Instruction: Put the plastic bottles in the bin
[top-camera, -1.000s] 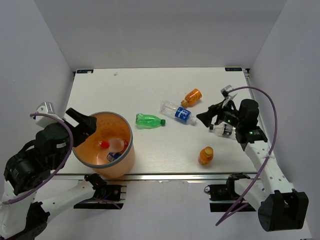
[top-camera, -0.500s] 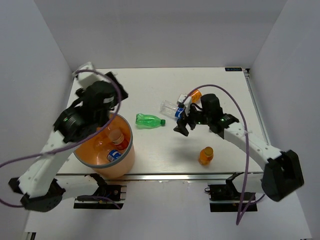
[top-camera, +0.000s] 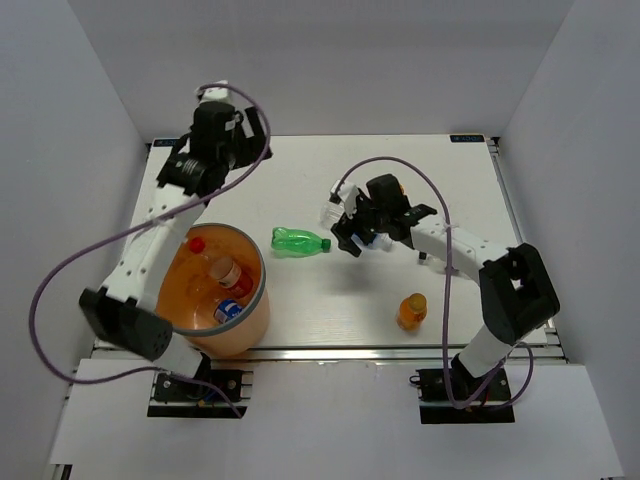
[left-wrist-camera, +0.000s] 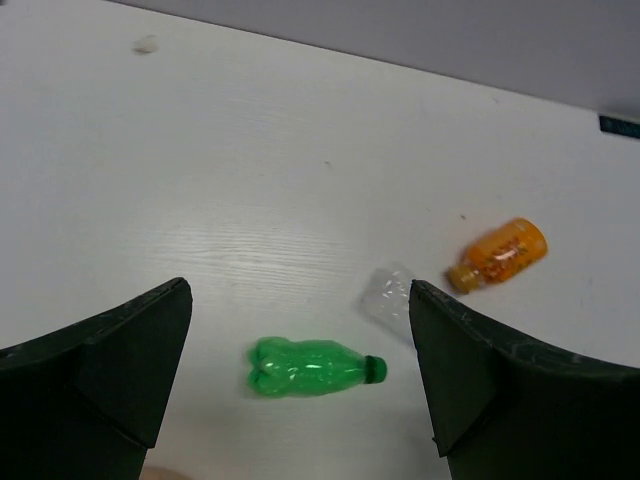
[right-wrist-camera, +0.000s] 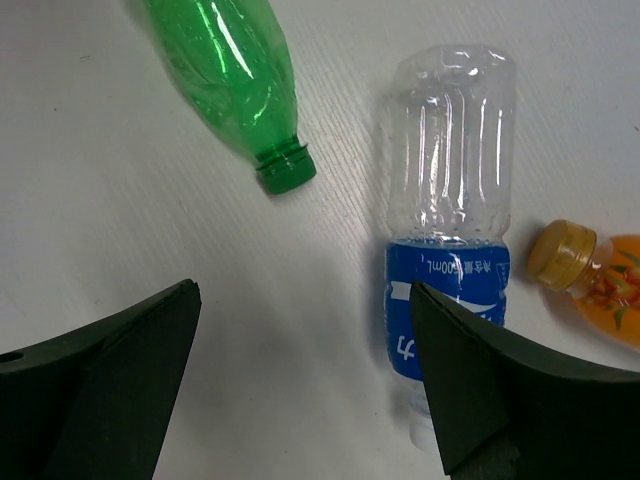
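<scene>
The bin, a round orange bucket with a grey rim, stands at the near left and holds several bottles. On the table a green bottle lies on its side. To its right lies a clear bottle with a blue label. One orange bottle lies farther back, another stands upright near the front. My right gripper hovers open, low beside the blue-label bottle, its right finger over the label. High above the back left, my left gripper is open and empty.
White walls close in the table on the left, right and back. The right arm stretches across the table's right half. A small white speck lies near the back edge.
Both arms swung out from near their bases. The left arm moved to the back left, beyond the bin. The right gripper moved left, over the blue-label bottle. Both stayed open.
</scene>
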